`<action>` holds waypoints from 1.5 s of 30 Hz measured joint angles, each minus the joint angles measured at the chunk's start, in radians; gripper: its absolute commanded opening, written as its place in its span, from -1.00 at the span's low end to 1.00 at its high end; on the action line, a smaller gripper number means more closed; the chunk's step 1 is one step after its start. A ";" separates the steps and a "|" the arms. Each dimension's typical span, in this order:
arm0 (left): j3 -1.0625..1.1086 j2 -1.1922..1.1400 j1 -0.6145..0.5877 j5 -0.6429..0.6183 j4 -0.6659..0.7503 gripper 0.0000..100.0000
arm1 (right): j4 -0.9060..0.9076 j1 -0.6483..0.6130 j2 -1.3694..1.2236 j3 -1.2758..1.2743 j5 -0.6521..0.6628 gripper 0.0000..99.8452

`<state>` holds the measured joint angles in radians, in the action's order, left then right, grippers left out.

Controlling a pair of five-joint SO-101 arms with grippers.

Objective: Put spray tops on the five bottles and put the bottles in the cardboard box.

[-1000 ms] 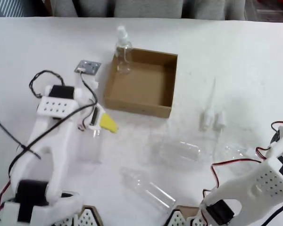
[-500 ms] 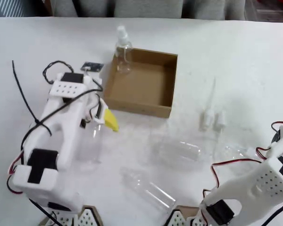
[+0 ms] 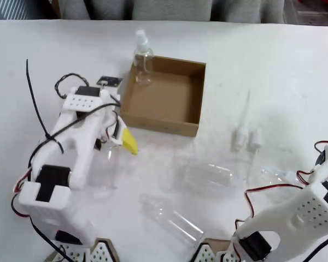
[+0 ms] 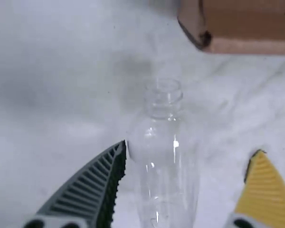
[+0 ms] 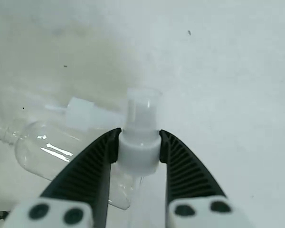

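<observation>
— Bottles of clear plastic: how well do they read from above?
— Poorly. Three lie across the lower middle and lower right of the high view, nearly lost on the white table [image 3: 295,65]. They are the middle bottle [image 3: 205,174], the near bottle [image 3: 172,218] and the right bottle [image 3: 273,177], which is partly behind the right arm [image 3: 295,213].
— And the wrist views?
— Plainer. The left gripper [image 4: 190,151] stands spread wide astride the open bottle [image 4: 164,161], whose bare neck points at a corner of the cardboard box [image 4: 237,28]. The right gripper [image 5: 138,137] is clamped on a white spray top [image 5: 142,107].
— Anything capped?
— One capped bottle [image 3: 142,54] stands at the box's upper-left corner; whether inside or outside is unclear. Two loose spray tops [image 3: 239,136] lie right of the box.
</observation>
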<state>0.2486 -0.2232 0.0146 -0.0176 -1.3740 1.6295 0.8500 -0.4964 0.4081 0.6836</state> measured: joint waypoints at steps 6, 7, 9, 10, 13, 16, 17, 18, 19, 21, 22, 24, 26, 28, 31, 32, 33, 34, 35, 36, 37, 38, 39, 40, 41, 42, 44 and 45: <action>0.000 0.000 0.000 0.000 0.005 -0.24 | -0.003 0.000 0.000 0.000 0.000 -0.97; 0.000 0.000 0.000 0.000 0.014 -0.24 | -0.003 0.000 0.000 0.000 0.000 -0.97; 0.000 0.000 0.000 0.000 0.029 -0.24 | -0.003 0.000 0.000 0.000 0.000 -0.97; 0.000 0.000 -0.002 0.000 0.032 -0.24 | -0.003 0.000 0.000 0.000 0.000 -0.97; 0.000 0.000 -0.003 0.000 0.037 -0.24 | -0.003 0.000 0.000 0.000 0.000 -0.97; 0.000 0.000 -0.003 0.000 0.038 -0.24 | -0.003 0.000 0.000 0.000 0.000 -0.97; 0.000 0.000 -0.003 0.000 0.038 -0.24 | -0.003 0.000 0.000 0.000 0.000 -0.97; 0.000 0.000 -0.003 0.000 0.038 -0.24 | -0.003 0.000 0.000 0.000 0.000 -0.97; 0.000 0.000 -0.003 0.000 0.038 -0.24 | -0.003 0.000 0.000 0.000 0.000 -0.97; 0.000 0.000 -0.003 0.000 0.038 -0.24 | -0.003 0.000 0.000 0.000 0.000 -0.97; 0.000 0.000 -0.003 0.000 0.038 -0.24 | -0.003 0.000 0.000 0.000 0.000 -0.97; 0.000 0.000 -0.003 0.000 0.038 -0.24 | -0.003 0.000 0.000 0.000 0.000 -0.97; 0.000 0.000 -0.003 0.000 0.038 -0.24 | -0.003 0.000 0.000 0.000 0.000 -0.97; 0.000 0.000 -0.003 0.000 0.038 -0.24 | -0.003 0.000 0.000 0.000 0.000 -0.97; 0.012 0.000 -0.009 0.000 0.069 -0.24 | -0.003 0.000 0.000 0.000 0.000 -0.97; 0.018 0.000 -0.015 0.000 0.078 -0.24 | -0.003 0.000 0.000 0.000 0.000 -0.97; 0.021 0.000 -0.017 0.000 0.083 -0.24 | -0.003 0.000 0.000 0.000 0.000 -0.97; 0.021 0.000 -0.017 0.000 0.087 -0.24 | -0.003 0.000 0.000 0.000 0.000 -0.97; 0.021 0.000 -0.014 0.000 0.089 -0.24 | -0.003 0.000 0.000 0.000 0.000 -0.97; 0.021 0.000 -0.014 0.000 0.089 -0.24 | -0.003 0.000 0.000 0.000 0.000 -0.97; 0.021 0.000 -0.015 0.000 0.091 -0.24 | -0.003 0.000 0.000 0.000 0.000 -0.97; 0.021 0.000 -0.017 0.000 0.092 -0.26 | -0.003 0.000 0.000 0.000 0.000 -0.97; 0.021 0.000 -0.020 0.000 0.092 -0.29 | -0.003 0.000 0.000 0.000 0.000 -0.97; 0.021 0.000 -0.020 0.000 0.092 -0.34 | -0.003 0.000 0.000 0.000 0.000 -0.97; 0.023 0.000 -0.020 0.000 0.092 -0.40 | -0.003 0.000 0.000 0.000 0.000 -0.97; 0.031 0.000 -0.020 0.000 0.092 -0.46 | -0.003 0.000 0.000 0.000 0.000 -0.97; 0.044 0.000 -0.021 0.000 0.106 -0.53 | -0.003 0.000 0.000 0.000 0.000 -0.97; 0.052 0.000 -0.021 0.000 0.120 -0.55 | -0.003 0.000 0.000 0.000 0.000 -0.97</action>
<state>0.3007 -0.2232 -0.0069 -0.0176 -1.2543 1.6264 0.8500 -0.4964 0.4081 0.6836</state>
